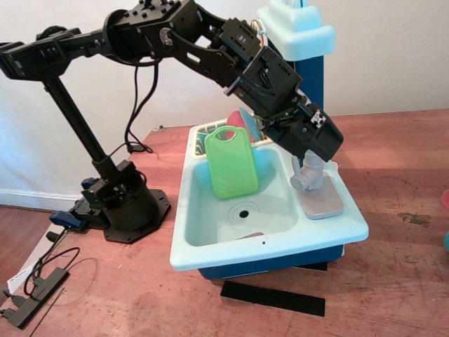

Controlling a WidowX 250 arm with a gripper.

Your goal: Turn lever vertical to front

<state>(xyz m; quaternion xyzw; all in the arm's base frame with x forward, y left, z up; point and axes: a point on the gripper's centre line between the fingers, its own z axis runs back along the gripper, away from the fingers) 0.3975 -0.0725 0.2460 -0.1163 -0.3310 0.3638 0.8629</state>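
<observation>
The toy faucet's grey column (313,168) stands on a grey base plate (324,202) on the right rim of the light-blue sink (210,249). The lever (302,181), a short light-grey handle with a rounded end, sticks out from the column low down, pointing toward the front left over the basin. My black gripper (314,149) hangs right on top of the column, just above the lever. Its fingertips are hidden behind its own body and the column, so I cannot tell whether it is open or shut. The curved spout is not visible.
A green cutting board (231,163) leans in the basin's back. A pink-red plate (243,119) stands in the rack behind it. A blue and light-blue tower (303,42) rises behind the sink. A black strip (273,297) lies in front. The arm's base (125,203) stands left.
</observation>
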